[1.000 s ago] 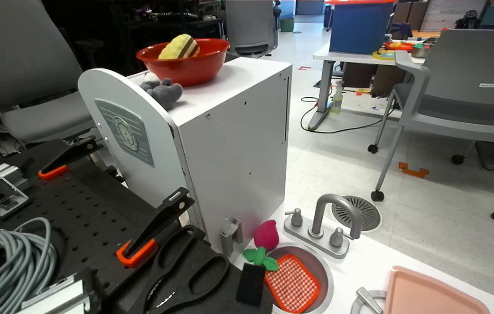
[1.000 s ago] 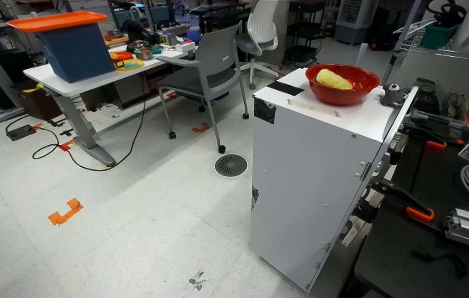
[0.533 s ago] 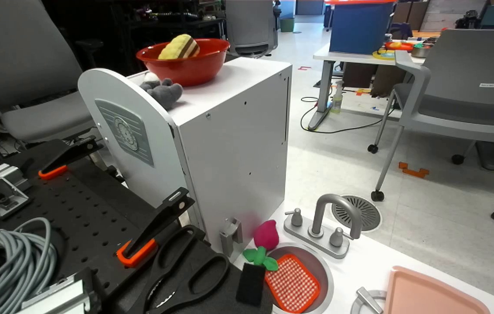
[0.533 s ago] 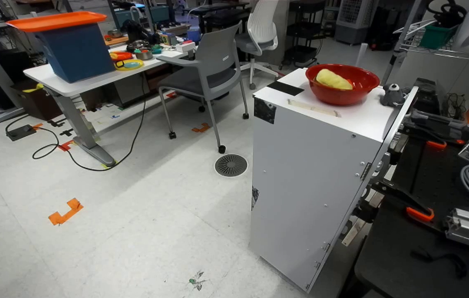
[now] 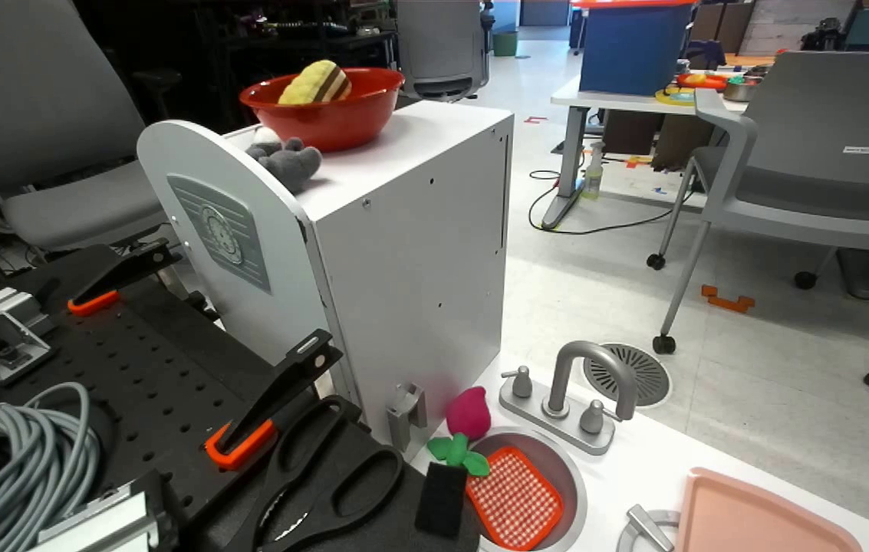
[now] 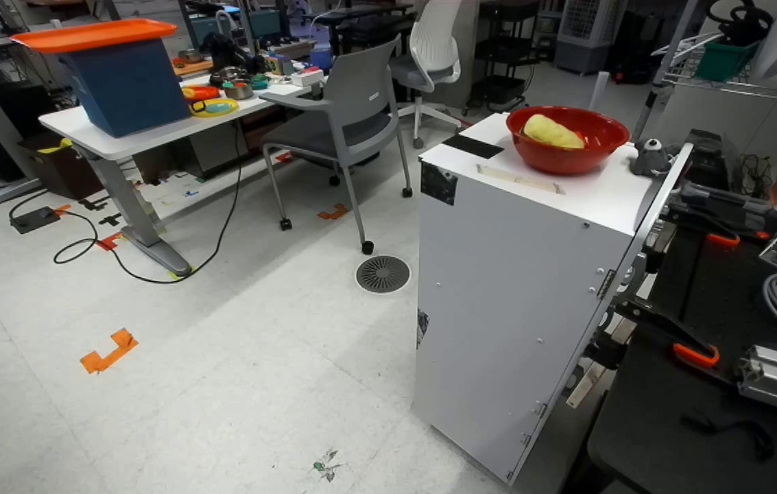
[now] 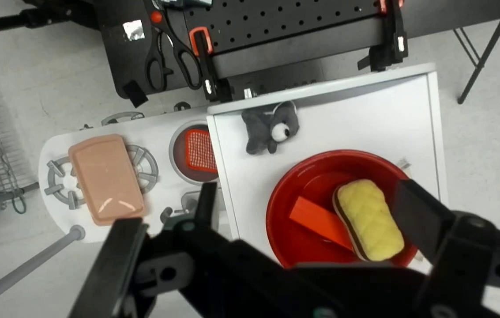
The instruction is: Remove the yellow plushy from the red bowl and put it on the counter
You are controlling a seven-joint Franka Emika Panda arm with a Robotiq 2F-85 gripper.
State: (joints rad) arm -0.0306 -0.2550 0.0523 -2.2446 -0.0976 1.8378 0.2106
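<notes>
On top of the white box-shaped cabinet (image 5: 419, 261), in both exterior views, stands the glossy red bowl (image 5: 327, 126), upright. In it lies the yellow plushy (image 7: 370, 221), a quilted oblong with brown stripes along one side. In the wrist view it rests toward one wall of the bowl, beside a flat red-orange piece (image 7: 318, 221); whether that piece runs under the plushy or only meets it, I cannot tell. In the same view the gripper (image 7: 310, 201) has its jaws spread far apart, with the bowl showing in the gap between them, and it is well apart from the plushy. Near the bowl on the cabinet top sits a grey plush animal (image 7: 272, 128) with a white muzzle, just beside the arched panel (image 5: 288, 284).

Lower down, alongside the cabinet, is the white counter (image 5: 610, 483). It bears a grey faucet (image 5: 558, 383), a round basin (image 5: 574, 479) with a red-and-white checked mesh piece (image 5: 515, 498) in it, and a salmon-pink tray (image 7: 106, 176) lying partly over two grey ring-shaped burner grates (image 7: 73, 201). In an exterior view a magenta plush (image 5: 469, 414) with green leaves lies between the cabinet and the basin. Beyond the arched panel, a black perforated tabletop (image 5: 166, 383) holds two black-and-orange clamps (image 5: 274, 399), a pair of black scissors (image 7: 176, 45) and a coil of grey cable (image 5: 27, 468)
</notes>
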